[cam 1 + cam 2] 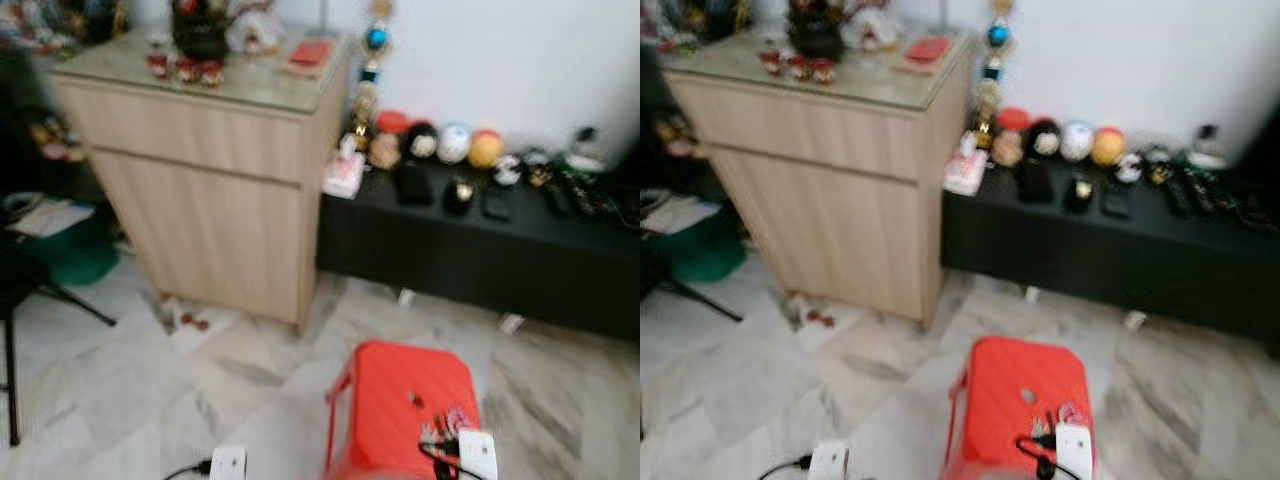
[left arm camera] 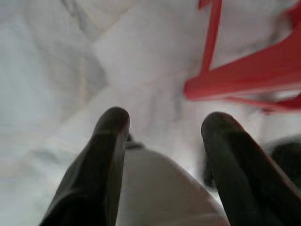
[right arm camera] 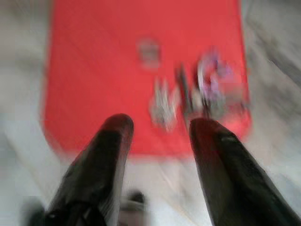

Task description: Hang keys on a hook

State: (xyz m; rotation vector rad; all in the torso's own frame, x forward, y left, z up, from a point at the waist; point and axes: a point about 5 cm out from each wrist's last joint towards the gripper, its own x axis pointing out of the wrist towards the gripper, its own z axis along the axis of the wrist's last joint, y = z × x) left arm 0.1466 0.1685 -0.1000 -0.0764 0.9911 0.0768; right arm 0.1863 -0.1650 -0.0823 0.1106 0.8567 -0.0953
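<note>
While the head camera looks down across a pale marbled floor (image 1: pixel 120 400), everything in it is softly blurred. At far left stand a dark chair leg (image 1: pixel 12 380) and a green bin (image 1: pixel 75 255) with papers beside it. Next comes a light wood cabinet (image 1: pixel 210 200) with a glass top, carrying small red and white figurines (image 1: pixel 185 70), a dark pot (image 1: pixel 200 35) and a red booklet (image 1: pixel 310 52). A small red item (image 1: pixel 193 322) lies on the floor at the cabinet's foot.

Lower down, the left end effector (image 2: pixel 162 125) hangs above the floor beside the frame of a red stool (image 1: pixel 405 405), its two black fingers (image 2: pixel 110 141) spread apart and gripping nothing; its white-topped wrist (image 1: pixel 228 463) shows at the bottom edge of the left eye view.

The red stool stands near the bottom centre. On its seat, toward the right near corner, lie the keys (image 3: pixel 164 103), a silvery bunch with a purplish ring or tag (image 3: pixel 214 77) just beside them; details are too blurred to tell. The right end effector (image 3: pixel 160 122) hovers above the near edge of the stool, fingers parted and empty, with the keys lying between and beyond the fingertips.

To the right of the cabinet, a low black bench (image 1: pixel 480 240) runs along the white wall (image 1: pixel 520 60). It carries a pink tissue pack (image 1: pixel 343 172), a row of round ornaments (image 1: pixel 455 143), dark phone-like items (image 1: pixel 412 183) and remote controls (image 1: pixel 585 195).
</note>
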